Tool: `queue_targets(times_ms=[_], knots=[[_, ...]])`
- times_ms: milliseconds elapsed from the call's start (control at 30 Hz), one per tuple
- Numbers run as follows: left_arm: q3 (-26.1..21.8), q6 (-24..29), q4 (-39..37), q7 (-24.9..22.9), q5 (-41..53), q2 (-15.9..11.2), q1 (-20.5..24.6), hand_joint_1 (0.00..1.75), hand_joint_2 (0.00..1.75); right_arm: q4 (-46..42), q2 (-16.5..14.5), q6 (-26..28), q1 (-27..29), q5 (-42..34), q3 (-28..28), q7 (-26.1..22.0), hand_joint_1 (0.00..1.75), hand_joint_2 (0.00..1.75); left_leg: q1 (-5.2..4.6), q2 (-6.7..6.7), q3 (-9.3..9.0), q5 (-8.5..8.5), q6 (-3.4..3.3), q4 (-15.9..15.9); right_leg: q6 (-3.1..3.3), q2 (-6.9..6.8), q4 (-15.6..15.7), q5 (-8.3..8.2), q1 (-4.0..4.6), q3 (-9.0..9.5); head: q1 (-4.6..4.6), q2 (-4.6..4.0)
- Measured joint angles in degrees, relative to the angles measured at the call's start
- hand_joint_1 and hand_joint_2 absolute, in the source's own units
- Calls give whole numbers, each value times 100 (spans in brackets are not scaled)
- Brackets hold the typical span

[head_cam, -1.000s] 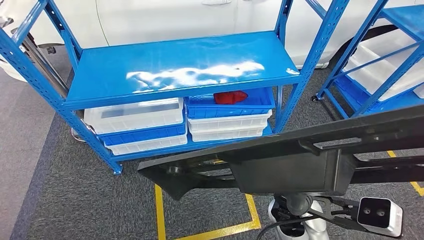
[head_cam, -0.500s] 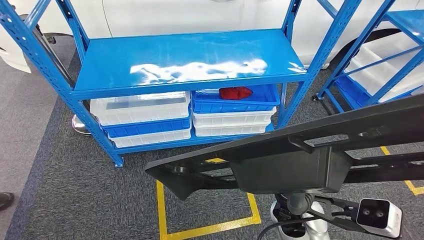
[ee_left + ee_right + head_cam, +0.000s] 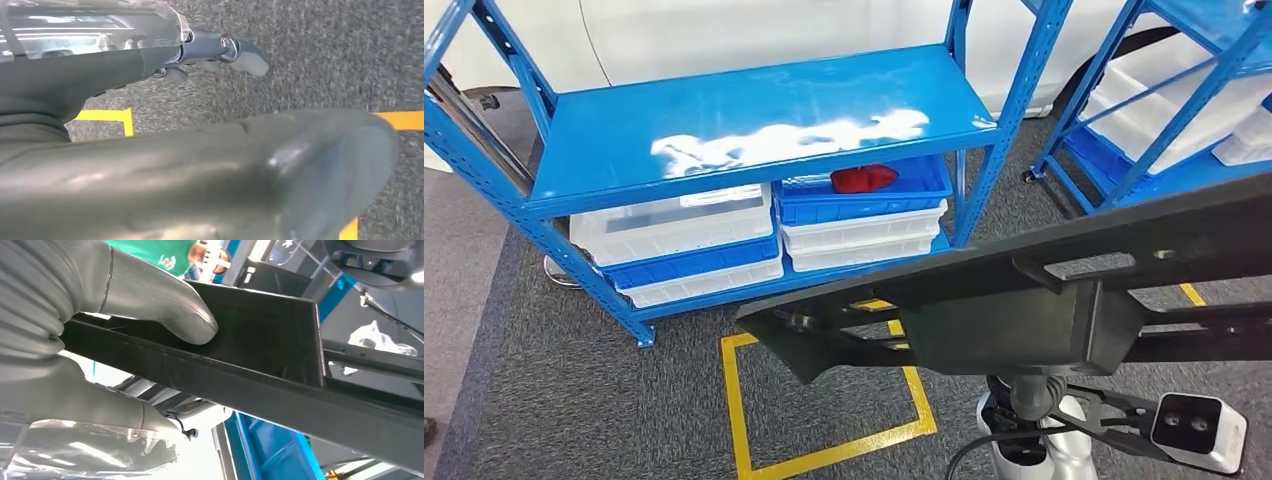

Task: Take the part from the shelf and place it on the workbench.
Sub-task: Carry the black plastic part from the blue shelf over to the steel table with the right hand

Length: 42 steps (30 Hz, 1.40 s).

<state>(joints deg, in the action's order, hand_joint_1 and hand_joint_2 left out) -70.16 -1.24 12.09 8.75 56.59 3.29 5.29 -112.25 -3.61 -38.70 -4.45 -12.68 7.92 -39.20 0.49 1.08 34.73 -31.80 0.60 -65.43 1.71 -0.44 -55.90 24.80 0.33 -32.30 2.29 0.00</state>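
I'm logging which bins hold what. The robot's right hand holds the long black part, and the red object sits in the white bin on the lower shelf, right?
Not quite. The red object lies in the blue bin, which tops a stack of white bins, as the head view shows. The right hand does hold the long black part.

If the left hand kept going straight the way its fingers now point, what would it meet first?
Probably the grey carpet floor. In the left wrist view the left hand hangs with nothing in it, fingers aimed toward carpet near a yellow floor line. Nothing visible lies between, though depth is hard to judge.
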Motion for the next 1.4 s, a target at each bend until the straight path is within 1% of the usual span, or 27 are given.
queue_targets(times_ms=[67,100,133,167,233,300,367,400,467,533,600,633,667,733,800,833,900,967,1033,1067,1100,1133,1167,1200,1267,1333,1400], knots=[[0,76,0,16,23,10,-14,0,0,37,6,45,-24,54,31,1,175,175,12,-49,325,-265,26,-693,10,92,-16,-5,2,-14,1,0],[0,140,0,16,40,14,-19,0,0,49,10,66,-24,72,51,1,175,175,17,-56,390,-253,38,-827,7,150,-34,-3,1,-20,1,0],[0,205,0,16,56,18,-21,0,0,55,14,80,-25,83,73,1,175,175,22,-61,330,-115,45,-695,-2,209,-61,4,-4,-25,1,0],[0,270,0,15,69,21,-21,0,0,57,19,86,-25,95,96,1,175,175,31,-90,184,92,50,-385,-17,269,-95,16,-11,-31,1,0],[0,363,0,16,87,29,-23,0,0,55,30,89,-31,115,143,1,175,175,63,-304,-167,391,39,351,-63,386,-194,52,-17,-75,0,0],[0,417,0,25,91,42,-28,0,0,43,37,81,-34,137,190,1,175,175,70,-469,-294,430,4,647,-131,494,-269,57,-28,-156,0,0],[0,470,-1,57,93,66,-24,0,0,-3,38,75,-30,174,236,-1,175,175,62,-397,-280,448,-57,661,-205,591,-282,32,-47,-215,0,0],[0,490,0,83,95,76,-17,0,0,-42,39,91,-34,200,260,-1,175,175,67,-341,-282,465,-93,679,-237,568,-310,51,-45,-241,-1,0],[0,515,1,123,107,93,-1,0,0,-144,45,194,-87,265,325,-2,175,175,87,-218,-287,497,-158,723,-300,369,-635,251,-45,-405,-1,0],[0,525,2,117,142,87,-3,0,0,-244,70,368,-142,312,393,-2,175,175,76,-89,-281,502,-182,730,-357,150,-1363,599,-66,-756,-2,0],[1,489,2,89,171,78,-9,0,0,-348,113,520,-143,359,428,-2,175,175,70,43,-275,500,-180,727,-389,84,-1906,754,-96,-1017,-2,0],[2,463,2,77,172,74,-7,0,0,-409,131,564,-126,388,433,-2,175,175,69,103,-277,496,-176,727,-389,68,-1874,681,-103,-995,-2,0],[2,444,2,68,166,73,-3,0,0,-464,141,579,-107,410,434,-2,175,175,68,155,-282,492,-170,727,-380,47,-1656,541,-105,-879,-2,0],[1,420,2,60,121,73,1,0,0,-589,145,554,-74,437,435,-2,175,175,56,254,-307,474,-142,728,-310,-139,-802,202,-62,-422,-2,0],[-3,402,2,63,57,73,3,0,0,-677,145,494,-68,434,439,-2,175,175,38,349,-327,454,-87,732,-217,-288,-259,63,6,-150,-2,0],[-7,397,2,65,32,73,7,0,0,-696,145,471,-70,432,442,-2,175,175,30,396,-336,449,-56,740,-184,-284,-221,80,30,-149,-2,0],[-19,387,3,67,-8,71,31,0,0,-715,142,456,-84,434,455,-2,175,175,28,445,-371,431,12,754,-121,-161,-177,44,15,-147,-2,0],[-34,382,4,63,-27,60,51,0,0,-731,133,470,-135,436,477,-1,175,175,36,247,-298,252,56,522,-53,-54,-98,-5,-25,-107,-2,0],[-49,391,4,29,-31,48,36,0,0,-739,123,491,-180,425,498,0,175,175,46,-1,9,-119,67,-162,-9,54,-74,-27,-34,-94,-2,0],[-58,407,4,-2,-30,42,20,0,0,-739,120,505,-188,416,504,1,175,175,45,-42,193,-271,70,-544,1,120,-80,-29,-25,-99,-2,0],[-70,427,4,-35,-28,35,4,0,0,-739,120,522,-187,404,506,1,175,175,45,-57,321,-325,72,-794,6,192,-91,-28,-16,-102,-2,0],[-83,448,4,-60,-27,25,-8,0,0,-739,120,541,-186,395,507,1,175,175,45,-64,359,-265,71,-841,7,268,-106,-25,-10,-104,-2,0],[-96,463,4,-76,-25,15,-12,0,0,-740,120,557,-186,389,507,1,175,175,47,-80,285,-95,65,-650,1,346,-126,-20,-9,-104,-2,0],[-108,471,4,-83,-25,4,-12,0,0,-740,120,569,-187,383,507,1,175,175,52,-137,128,132,57,-284,-10,418,-151,-10,-11,-104,-2,0],[-125,475,4,-88,-23,-16,-7,0,0,-741,119,579,-192,375,507,1,175,175,66,-365,-176,421,30,422,-52,550,-219,16,-8,-139,-2,0],[-132,478,4,-115,-19,-29,-6,0,0,-743,118,587,-193,369,507,0,175,175,60,-471,-271,456,-11,662,-116,669,-262,14,-18,-201,-2,-1],[-133,482,5,-177,-6,-37,4,0,0,-752,118,595,-169,370,503,-1,175,175,53,-354,-279,488,-78,700,-189,734,-262,-5,-36,-237,-2,-1]])
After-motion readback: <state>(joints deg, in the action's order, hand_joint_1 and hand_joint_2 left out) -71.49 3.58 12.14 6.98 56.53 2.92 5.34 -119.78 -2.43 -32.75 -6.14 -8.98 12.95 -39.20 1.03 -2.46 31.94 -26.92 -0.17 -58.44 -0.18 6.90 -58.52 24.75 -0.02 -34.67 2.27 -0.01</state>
